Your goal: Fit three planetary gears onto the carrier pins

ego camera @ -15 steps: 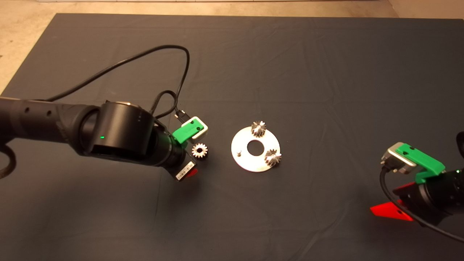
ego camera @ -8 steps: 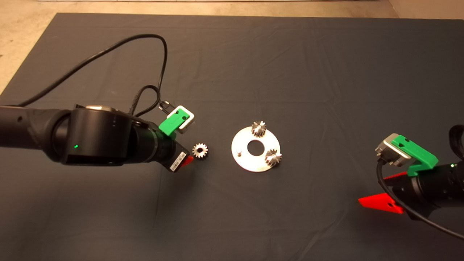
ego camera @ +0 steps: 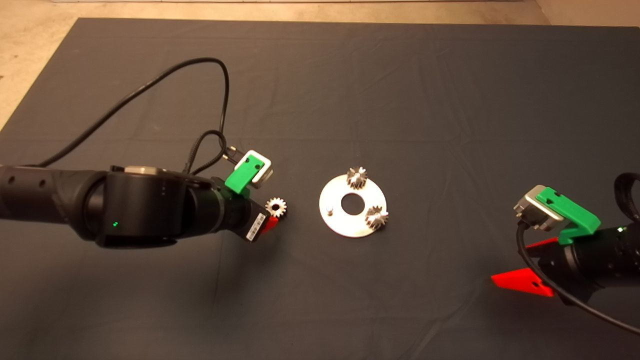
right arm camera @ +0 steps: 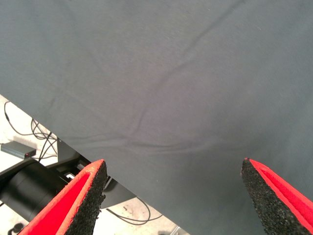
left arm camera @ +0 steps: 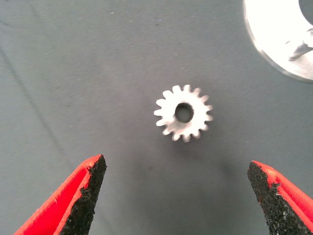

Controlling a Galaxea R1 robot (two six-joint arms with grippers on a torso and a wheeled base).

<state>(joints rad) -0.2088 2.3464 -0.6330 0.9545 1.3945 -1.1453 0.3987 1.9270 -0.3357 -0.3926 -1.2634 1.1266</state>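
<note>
Dark mat [ego camera: 320,75] covered the table. At the left, the left gripper [left arm camera: 178,196] hung wide open and empty, the loose silvery toothed gear [left arm camera: 183,112] lying flat just ahead between its fingers. Farther right, the shiny round plate [ego camera: 350,226] held two gears, one pin [ego camera: 328,209] bare. The right gripper [ego camera: 525,285] waited open, well apart.

A dark, creased mat [ego camera: 400,90] is spread across the table, with pale beige floor [ego camera: 30,55] seen from ten to twelve o'clock; cables [right arm camera: 29,129] are strewn on the floor.
</note>
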